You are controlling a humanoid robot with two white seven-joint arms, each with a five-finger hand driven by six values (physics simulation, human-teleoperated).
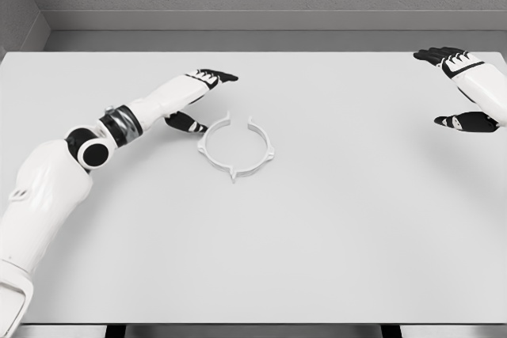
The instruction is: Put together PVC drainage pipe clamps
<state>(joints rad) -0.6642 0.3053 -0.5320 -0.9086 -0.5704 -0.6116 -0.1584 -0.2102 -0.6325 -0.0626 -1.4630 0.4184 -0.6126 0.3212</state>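
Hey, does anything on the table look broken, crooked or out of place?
Nothing stands out. The white pipe clamp lies flat on the table, ring open at the far side, apparently undamaged. Left hand is beside it; right hand is far off.

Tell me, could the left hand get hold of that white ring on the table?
Probably yes: the left hand hovers open just beside the pipe clamp, with nothing between them on the table.

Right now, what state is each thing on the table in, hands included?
Pipe clamp ring: lying flat on the table, gap at its far side, ungrasped.
Left hand: open, beside the ring's left edge.
Right hand: open, holding nothing, far right.
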